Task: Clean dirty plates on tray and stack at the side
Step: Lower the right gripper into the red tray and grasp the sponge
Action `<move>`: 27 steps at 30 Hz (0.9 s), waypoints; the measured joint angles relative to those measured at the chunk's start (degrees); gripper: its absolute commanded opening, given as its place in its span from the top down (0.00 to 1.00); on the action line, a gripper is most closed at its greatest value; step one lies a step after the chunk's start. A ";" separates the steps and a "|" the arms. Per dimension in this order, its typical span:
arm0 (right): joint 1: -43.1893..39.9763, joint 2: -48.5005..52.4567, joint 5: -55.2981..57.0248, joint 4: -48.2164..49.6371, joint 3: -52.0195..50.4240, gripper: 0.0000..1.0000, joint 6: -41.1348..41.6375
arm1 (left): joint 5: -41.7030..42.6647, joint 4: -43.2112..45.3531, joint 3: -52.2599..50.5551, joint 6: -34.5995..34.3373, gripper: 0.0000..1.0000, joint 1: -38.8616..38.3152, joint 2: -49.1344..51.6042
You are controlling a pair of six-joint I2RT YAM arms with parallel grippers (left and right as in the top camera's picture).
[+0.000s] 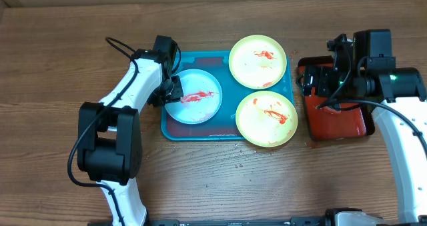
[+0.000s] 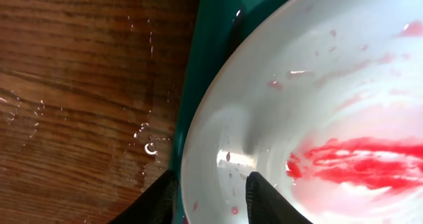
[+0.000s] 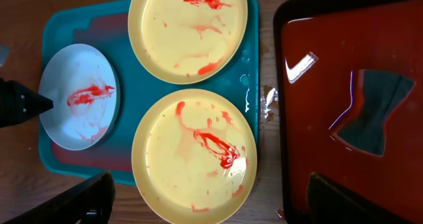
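the light blue plate lies on the left half of the turquoise tray, its pale centre smeared with red sauce. the left claw is at the plate's left edge. in the left wrist view its two dark fingers stand partly apart, astride the rim, one on the plate's inner face and one outside it; whether they actually pinch the rim i cannot tell.

two yellow-green plates fill the right half of the tray, both streaked with red. the far plate overhangs the far rim and the near plate overhangs the near rim; the two sit just beside each other.

the tray rests on a brown wooden table, with water drops on the wood just left of the tray.

right of the turquoise tray is a dark red tray with a black rim, holding a dark grey bow-shaped piece. the right claw hangs above this area, spread wide, with nothing in it.
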 measured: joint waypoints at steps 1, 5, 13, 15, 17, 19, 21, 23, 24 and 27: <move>-0.02 0.00 0.00 -0.02 0.00 0.06 0.00 | 0.00 -0.09 0.00 0.02 0.62 0.00 0.00; 0.00 0.00 -0.02 0.02 0.00 0.06 0.02 | 0.00 -0.02 -0.02 0.15 0.61 0.00 0.00; 0.00 0.00 -0.02 -0.11 0.00 0.06 0.00 | 1.36 0.76 -0.13 0.39 0.62 0.00 0.04; -0.02 0.00 0.00 -0.37 0.00 0.06 0.00 | 2.25 1.22 -0.17 0.46 0.62 0.00 0.04; 0.00 0.00 0.00 -0.48 0.00 0.06 0.00 | 3.08 1.68 -0.22 0.57 0.62 0.00 0.04; -0.02 0.00 0.00 -0.48 0.00 0.06 0.00 | 3.65 2.12 -0.26 0.87 0.62 0.00 0.04; -0.02 0.00 0.20 -0.66 0.00 0.06 0.00 | 4.63 2.84 -0.31 1.38 0.62 0.00 0.04; -0.02 0.00 0.55 -0.90 0.00 0.06 -0.02 | 5.73 3.56 -0.33 2.49 0.62 0.00 0.04; 0.00 0.00 0.68 -1.07 0.00 0.06 0.00 | 6.16 3.74 -0.33 2.86 0.62 0.00 0.04; 0.00 0.00 0.85 -1.11 0.00 0.06 0.00 | 6.58 3.82 -0.33 3.82 0.62 0.00 0.04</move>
